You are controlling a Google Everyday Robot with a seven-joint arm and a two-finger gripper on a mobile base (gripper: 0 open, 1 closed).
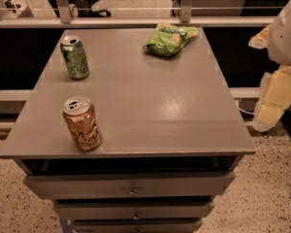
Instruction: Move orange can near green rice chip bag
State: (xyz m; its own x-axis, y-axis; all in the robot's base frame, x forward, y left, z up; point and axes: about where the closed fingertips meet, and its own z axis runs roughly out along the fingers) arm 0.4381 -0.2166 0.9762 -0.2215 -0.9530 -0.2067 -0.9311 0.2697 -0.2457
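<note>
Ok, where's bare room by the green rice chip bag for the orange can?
Bare tabletop in front of the green rice chip bag and left of it toward the green can. Tight behind the bag, at the rear edge. Claw is off the table's right side.

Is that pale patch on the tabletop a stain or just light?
Camera view: likely glare, a soft sheen on the table right of centre; the top of the orange can glints too; the gripper, off the table's right edge, is brightly lit.
</note>
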